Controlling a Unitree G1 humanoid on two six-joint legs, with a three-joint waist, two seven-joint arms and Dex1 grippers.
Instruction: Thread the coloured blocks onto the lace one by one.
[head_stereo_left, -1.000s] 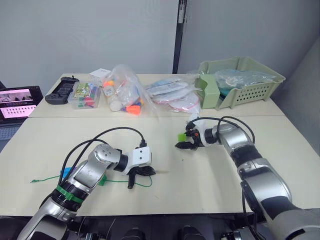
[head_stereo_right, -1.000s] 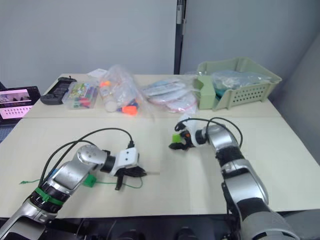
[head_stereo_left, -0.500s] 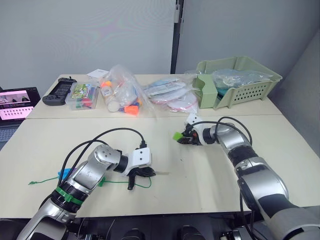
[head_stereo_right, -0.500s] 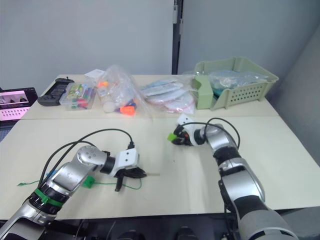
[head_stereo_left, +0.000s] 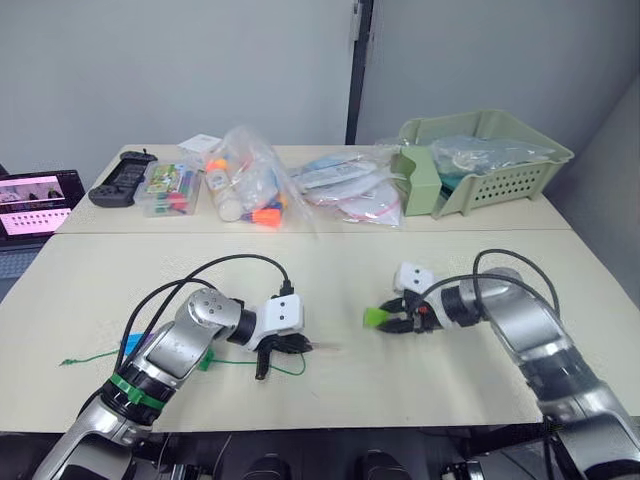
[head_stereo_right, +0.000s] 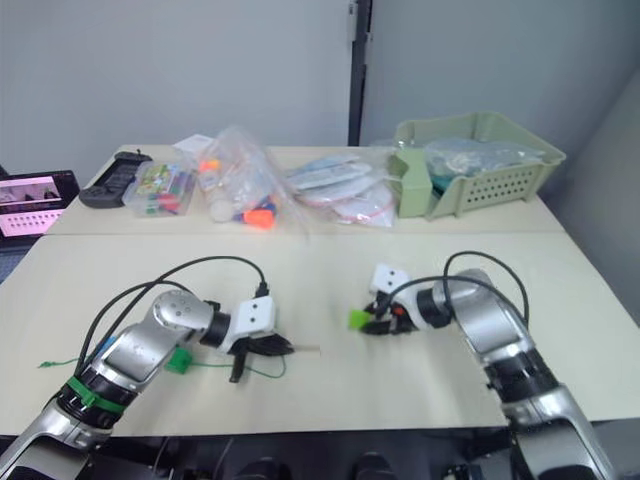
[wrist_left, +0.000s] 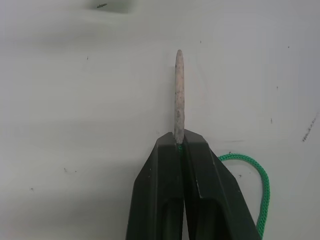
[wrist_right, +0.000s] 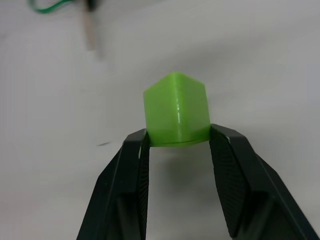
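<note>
Facing the left gripper (head_stereo_left: 285, 346), right gripper (wrist_right: 176, 145) clamps light green block (wrist_right: 176, 108).

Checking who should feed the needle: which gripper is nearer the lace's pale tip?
Left. The left gripper is shut on the lace, its pale tip jutting from the fingers. The right gripper, holding the light green block, sits apart, facing it.

A green basket (head_stereo_left: 520, 185), clear bagged toys (head_stereo_left: 245, 185) and a black controller (head_stereo_left: 120, 185) line the table's (head_stereo_left: 420, 390) far edge.
</note>
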